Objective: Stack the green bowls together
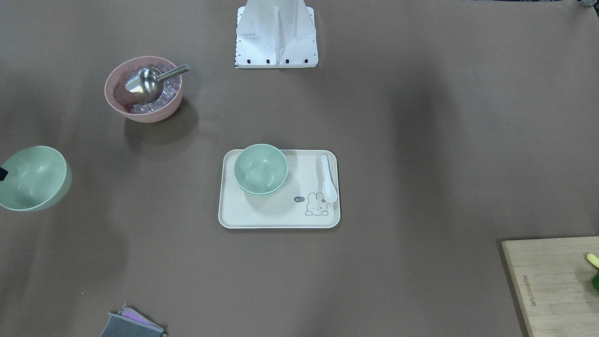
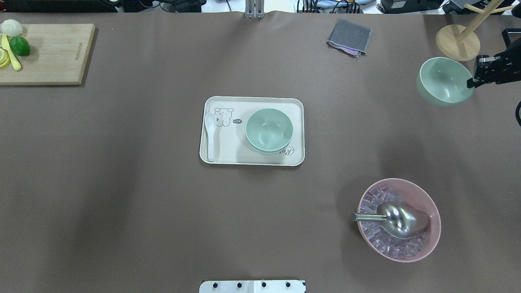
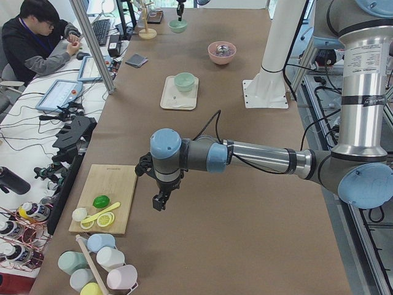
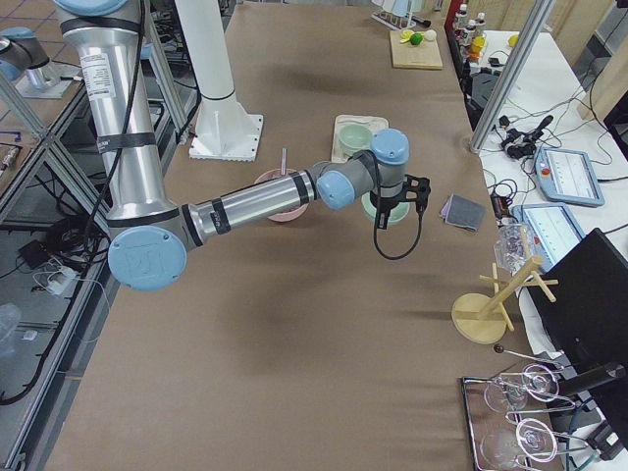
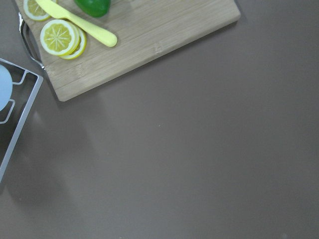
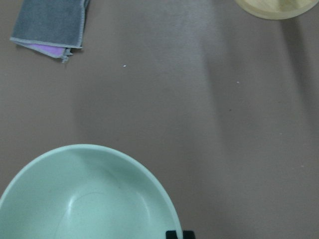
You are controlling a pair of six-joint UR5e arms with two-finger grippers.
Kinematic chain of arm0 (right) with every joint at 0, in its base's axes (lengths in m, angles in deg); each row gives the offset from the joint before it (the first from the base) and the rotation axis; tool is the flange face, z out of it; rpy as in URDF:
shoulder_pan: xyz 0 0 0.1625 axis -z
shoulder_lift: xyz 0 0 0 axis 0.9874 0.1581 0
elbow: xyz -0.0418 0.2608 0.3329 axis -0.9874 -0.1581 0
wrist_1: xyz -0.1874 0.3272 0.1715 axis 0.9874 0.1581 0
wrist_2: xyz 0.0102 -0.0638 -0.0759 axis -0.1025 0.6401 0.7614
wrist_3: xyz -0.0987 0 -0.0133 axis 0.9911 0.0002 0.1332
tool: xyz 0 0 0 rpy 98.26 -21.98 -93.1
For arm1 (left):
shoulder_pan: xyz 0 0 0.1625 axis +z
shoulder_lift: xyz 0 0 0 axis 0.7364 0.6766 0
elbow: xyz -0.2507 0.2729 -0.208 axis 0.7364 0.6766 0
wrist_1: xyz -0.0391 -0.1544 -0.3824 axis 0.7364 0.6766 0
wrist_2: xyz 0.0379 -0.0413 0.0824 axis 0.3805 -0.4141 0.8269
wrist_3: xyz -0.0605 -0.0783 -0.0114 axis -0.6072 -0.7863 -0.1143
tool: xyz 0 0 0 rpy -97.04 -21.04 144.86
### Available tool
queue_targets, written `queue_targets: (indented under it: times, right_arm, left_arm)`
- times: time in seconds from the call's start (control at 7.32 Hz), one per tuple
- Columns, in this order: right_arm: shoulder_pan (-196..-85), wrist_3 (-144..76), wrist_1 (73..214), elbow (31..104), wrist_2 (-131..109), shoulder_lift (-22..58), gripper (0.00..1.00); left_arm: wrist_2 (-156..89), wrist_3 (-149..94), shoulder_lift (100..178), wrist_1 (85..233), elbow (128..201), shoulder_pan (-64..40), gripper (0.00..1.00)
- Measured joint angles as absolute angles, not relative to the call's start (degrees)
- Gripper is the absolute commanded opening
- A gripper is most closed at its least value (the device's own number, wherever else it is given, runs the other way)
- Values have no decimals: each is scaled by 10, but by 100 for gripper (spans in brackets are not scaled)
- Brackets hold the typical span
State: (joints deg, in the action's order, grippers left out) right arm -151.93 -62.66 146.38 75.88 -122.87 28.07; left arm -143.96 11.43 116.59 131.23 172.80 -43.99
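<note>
A: Green bowl (image 6: pixel 84 199) up close?
B: Right claw (image 2: pixel 472 82) pinches its rim, worktop (image 2: pixel 122 183) right end.
A: Other two?
B: Nested pair (image 2: pixel 269 130) on tray (image 2: pixel 228 151), centre. Left claw (image 3: pixel 159 203): cannot tell if open.

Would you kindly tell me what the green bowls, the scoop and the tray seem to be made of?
The green bowls look like matte plastic: smooth, dull sheen. The scoop is polished metal, with mirror-like reflections. The tray is probably matte plastic or melamine: cream, printed cartoon.
</note>
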Motion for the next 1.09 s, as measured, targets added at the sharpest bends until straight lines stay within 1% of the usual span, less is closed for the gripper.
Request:
queue_targets:
  times: [0.55,0.82,1.09]
  right_arm:
    - [-1396,-809,1474,767,-1168,177,0]
    - [-1341,-883,1477,766,-1126,141,0]
    - [-1300,-931,1519,764,-1089,94,0]
  left_arm:
    - [-1444,117,1161,1312,1722,-447,99]
    - [-1444,116,1162,1312,1718,-447,99]
    - [-1444,116,1162,1312,1714,-446,99]
